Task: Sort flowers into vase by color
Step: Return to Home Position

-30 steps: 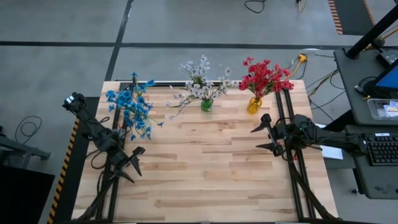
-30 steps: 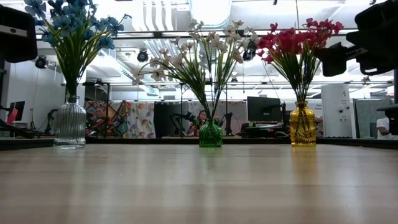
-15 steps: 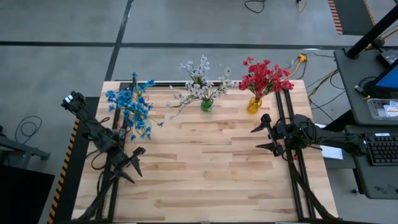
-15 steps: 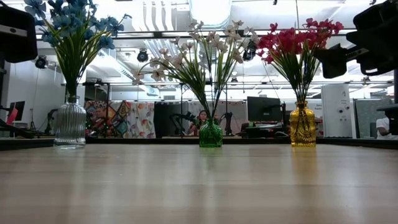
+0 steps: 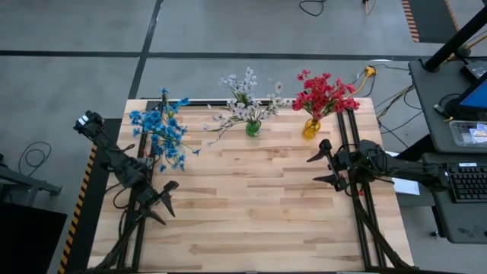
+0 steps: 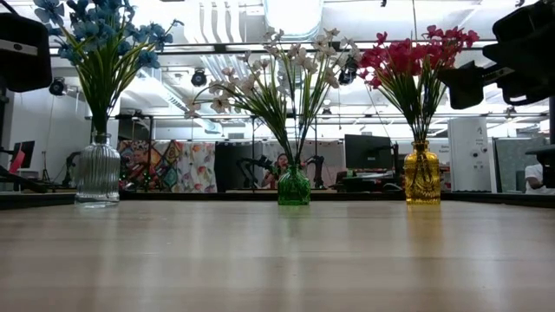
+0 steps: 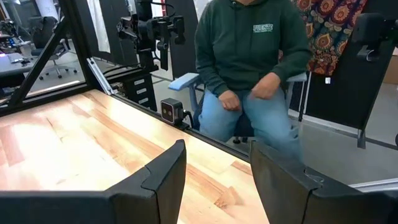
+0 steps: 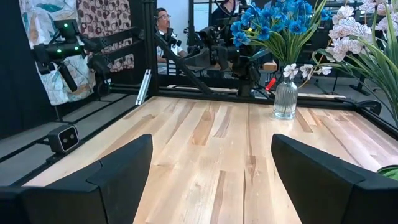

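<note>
Three vases stand along the table's far edge. Blue flowers point(image 5: 160, 133) fill a clear ribbed vase point(image 6: 97, 169) at the left. White flowers point(image 5: 245, 103) stand in a green vase point(image 5: 253, 129) in the middle. Red flowers point(image 5: 323, 93) stand in a yellow vase point(image 5: 310, 129) at the right. My left gripper point(image 5: 165, 201) hangs open over the table's near left, clear of the blue flowers; nothing is between its fingers point(image 7: 165, 180). My right gripper point(image 5: 314, 169) is open at the right side, nearer than the yellow vase, its fingers point(image 8: 124, 168) level and with nothing between them.
The middle and near part of the wooden table point(image 5: 251, 213) has free room. A person point(image 7: 249, 62) sits just beyond a table edge in the left wrist view. A desk with a keyboard point(image 5: 468, 183) stands right of the table.
</note>
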